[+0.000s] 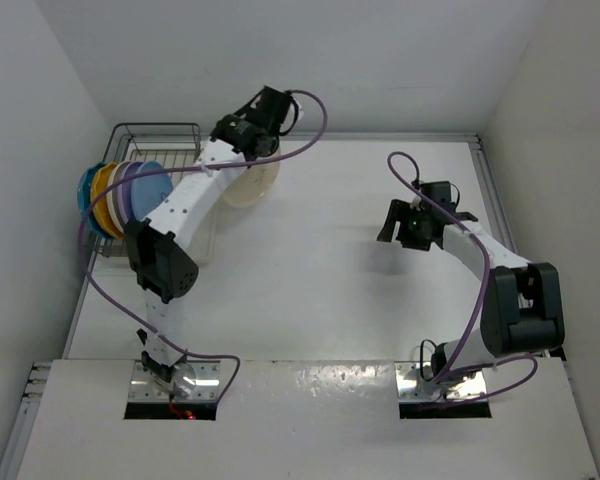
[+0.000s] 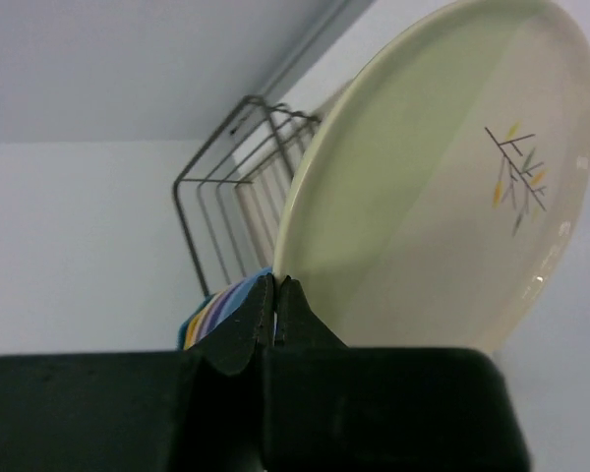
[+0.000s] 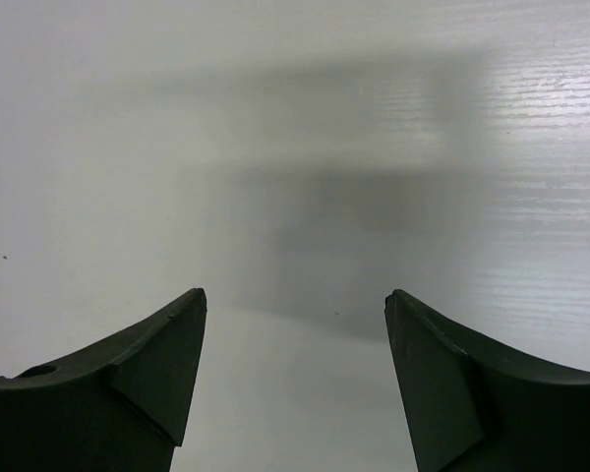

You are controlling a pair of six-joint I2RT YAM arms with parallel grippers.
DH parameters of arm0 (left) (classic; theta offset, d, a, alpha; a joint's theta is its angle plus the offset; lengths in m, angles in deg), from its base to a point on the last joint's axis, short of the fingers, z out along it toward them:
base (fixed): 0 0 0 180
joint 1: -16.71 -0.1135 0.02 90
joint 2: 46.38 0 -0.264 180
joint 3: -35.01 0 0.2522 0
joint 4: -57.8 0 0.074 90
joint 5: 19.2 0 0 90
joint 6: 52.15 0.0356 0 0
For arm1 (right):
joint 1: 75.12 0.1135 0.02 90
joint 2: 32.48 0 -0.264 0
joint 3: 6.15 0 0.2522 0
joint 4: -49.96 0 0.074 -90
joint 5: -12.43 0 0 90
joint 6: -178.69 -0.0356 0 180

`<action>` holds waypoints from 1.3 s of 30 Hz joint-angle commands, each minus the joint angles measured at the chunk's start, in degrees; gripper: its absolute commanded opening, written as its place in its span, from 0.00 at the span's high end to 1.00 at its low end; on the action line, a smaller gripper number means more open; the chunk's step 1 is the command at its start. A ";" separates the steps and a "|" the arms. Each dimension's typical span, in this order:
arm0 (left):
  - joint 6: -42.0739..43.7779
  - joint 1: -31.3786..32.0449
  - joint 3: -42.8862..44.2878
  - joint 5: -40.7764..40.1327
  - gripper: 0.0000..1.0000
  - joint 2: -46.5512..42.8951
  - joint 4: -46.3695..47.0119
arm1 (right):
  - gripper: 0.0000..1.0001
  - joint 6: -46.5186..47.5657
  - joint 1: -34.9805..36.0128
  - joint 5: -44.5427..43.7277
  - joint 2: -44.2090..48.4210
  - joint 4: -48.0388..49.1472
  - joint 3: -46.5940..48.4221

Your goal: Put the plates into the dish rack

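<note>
The dark wire dish rack point(image 1: 163, 132) stands at the table's far left. Several plates stand on edge in its near end: teal point(image 1: 84, 190), orange point(image 1: 101, 188), lavender point(image 1: 130, 188) and light blue point(image 1: 152, 186) show. My left gripper point(image 1: 238, 152) is shut on the rim of the cream-and-pale-green plate point(image 1: 254, 186) and holds it tilted just right of the rack. In the left wrist view the fingertips point(image 2: 275, 291) pinch that plate point(image 2: 433, 187), with the rack point(image 2: 226, 187) behind. My right gripper point(image 1: 392, 222) is open and empty over the table; it also shows in the right wrist view point(image 3: 295, 315).
White walls close in the table at the left, back and right. The left arm's forearm point(image 1: 180, 205) lies across the rack's right side. A purple cable point(image 1: 315, 125) loops above the left wrist.
</note>
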 commanded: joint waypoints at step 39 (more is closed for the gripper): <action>12.80 -18.00 -17.35 -18.10 1.00 -25.56 15.40 | 0.26 -1.71 0.52 0.31 2.61 6.03 -3.56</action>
